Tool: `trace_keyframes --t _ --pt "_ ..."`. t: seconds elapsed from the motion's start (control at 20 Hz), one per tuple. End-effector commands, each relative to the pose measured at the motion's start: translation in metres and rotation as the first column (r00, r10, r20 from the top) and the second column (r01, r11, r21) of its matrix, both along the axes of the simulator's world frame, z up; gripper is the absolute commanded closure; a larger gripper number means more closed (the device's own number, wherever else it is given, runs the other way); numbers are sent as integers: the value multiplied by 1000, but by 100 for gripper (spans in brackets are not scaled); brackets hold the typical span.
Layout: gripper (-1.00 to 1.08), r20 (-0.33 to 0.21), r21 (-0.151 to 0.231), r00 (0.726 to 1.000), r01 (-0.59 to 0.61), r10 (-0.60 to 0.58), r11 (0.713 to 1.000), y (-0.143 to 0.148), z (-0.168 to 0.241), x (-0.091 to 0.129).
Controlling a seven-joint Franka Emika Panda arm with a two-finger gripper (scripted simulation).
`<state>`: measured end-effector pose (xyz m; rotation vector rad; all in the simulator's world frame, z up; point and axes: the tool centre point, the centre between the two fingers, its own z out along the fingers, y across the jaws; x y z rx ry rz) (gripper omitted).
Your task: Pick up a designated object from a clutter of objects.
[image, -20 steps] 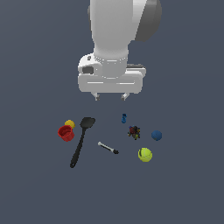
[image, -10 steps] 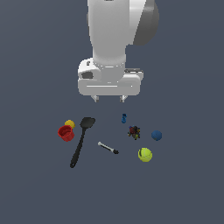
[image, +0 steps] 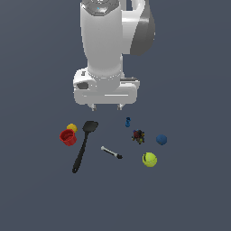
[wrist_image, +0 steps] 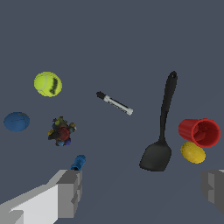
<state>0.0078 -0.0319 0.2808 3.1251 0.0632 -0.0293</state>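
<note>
While the arm hangs above the clutter, the two views read as follows.

Exterior view
- Gripper (image: 106, 108): held up off the floor, two short fingertips spread well apart, nothing between them.
- Red cup (image: 68, 137): on the floor toward the exterior view's left, standing upright with its mouth facing up, well clear of the fingers.
- Yellow ball (image: 71, 128): just behind the cup, touching or nearly touching its rim.
- Black spatula (image: 83, 145): just beside the cup on its right, blade at the far end, handle running toward the camera.
- Marker (image: 111, 152): white with a black tip, lying near the middle of the group.
- Small blue piece (image: 128, 122): standing by itself behind the dark toy.
- Dark multicoloured toy (image: 138, 136): between the blue piece and the tennis ball.
- Blue ball (image: 161, 139): farthest toward the exterior view's right.
- Green tennis ball (image: 149, 159): nearest the camera on that side.

Wrist view
- Fingers (wrist_image: 70, 193): grey pads wide apart at the frame's edges, gap empty.
- Red cup (wrist_image: 199, 132): standing upright, open mouth showing, touching the yellow ball (wrist_image: 193, 152).
- Black spatula (wrist_image: 161, 128): blade next to the yellow ball, handle pointing away.
- Marker (wrist_image: 114, 103): apart from the rest.
- Green tennis ball (wrist_image: 47, 84), blue ball (wrist_image: 16, 121), dark multicoloured toy (wrist_image: 61, 131): grouped loosely, none touching.
- Small blue piece (wrist_image: 78, 162): just beside one finger pad in the picture.
</note>
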Motion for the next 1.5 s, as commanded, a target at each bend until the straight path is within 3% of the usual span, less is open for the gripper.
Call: trace_keyframes --t 0.0,0.65,1.05,1.45 --pt "-92 0 -1 1000 -17 17 1000 -12 -9 4" --pt "-92 2 1 986 -165 165 986 -111 -89 17" --pt "-92 8 9 967 -256 256 967 -173 -142 11" --pt "-92 16 15 951 -309 309 951 -209 -174 1"
